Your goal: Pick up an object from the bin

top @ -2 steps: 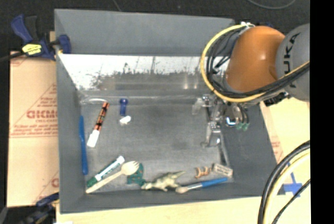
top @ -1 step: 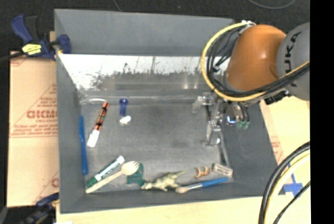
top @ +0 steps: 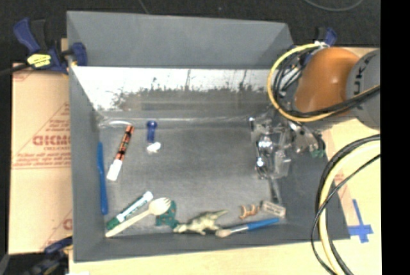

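My gripper (top: 274, 189) hangs at the right side of the bin, its thin fingers pointing down toward the floor with nothing visibly between them. Just below it lies a small grey rectangular tag-like piece (top: 273, 208), and beside that a small brown curled piece (top: 248, 210). A blue pen with a pale tip (top: 253, 227) lies along the front wall under them. A tan toy dinosaur (top: 202, 223) rests further left on the front edge.
Along the front left lie a toothbrush-like white and green stick (top: 130, 213), a white spoon (top: 155, 206) and a green piece (top: 168, 220). At the left sit a blue pen (top: 102, 179), an orange-black marker (top: 120, 151) and a small blue and white bottle (top: 152, 137).
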{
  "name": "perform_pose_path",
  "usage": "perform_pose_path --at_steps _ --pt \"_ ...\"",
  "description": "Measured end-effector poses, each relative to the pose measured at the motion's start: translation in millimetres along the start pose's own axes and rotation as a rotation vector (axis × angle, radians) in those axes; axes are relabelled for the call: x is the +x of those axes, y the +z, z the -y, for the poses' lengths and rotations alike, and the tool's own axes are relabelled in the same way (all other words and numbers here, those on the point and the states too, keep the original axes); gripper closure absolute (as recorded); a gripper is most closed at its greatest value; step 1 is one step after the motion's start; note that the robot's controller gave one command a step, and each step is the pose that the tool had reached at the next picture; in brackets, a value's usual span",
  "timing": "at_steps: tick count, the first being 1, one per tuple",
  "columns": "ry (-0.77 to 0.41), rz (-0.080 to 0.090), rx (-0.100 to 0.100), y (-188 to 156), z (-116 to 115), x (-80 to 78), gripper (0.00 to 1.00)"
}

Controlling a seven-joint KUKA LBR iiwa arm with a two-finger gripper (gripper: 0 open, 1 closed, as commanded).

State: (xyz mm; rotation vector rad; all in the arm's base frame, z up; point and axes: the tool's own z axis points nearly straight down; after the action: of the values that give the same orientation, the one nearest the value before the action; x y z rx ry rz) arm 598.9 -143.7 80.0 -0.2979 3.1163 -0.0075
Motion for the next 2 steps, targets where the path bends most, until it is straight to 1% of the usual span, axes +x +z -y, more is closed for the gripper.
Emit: perform_pose_path --at_steps 1,2 --pt "-0.098 0.01 -0.002 22 16 -1.2 0.0" --pt "-0.468 0.014 0.005 7 -2 -17.7 0.0"
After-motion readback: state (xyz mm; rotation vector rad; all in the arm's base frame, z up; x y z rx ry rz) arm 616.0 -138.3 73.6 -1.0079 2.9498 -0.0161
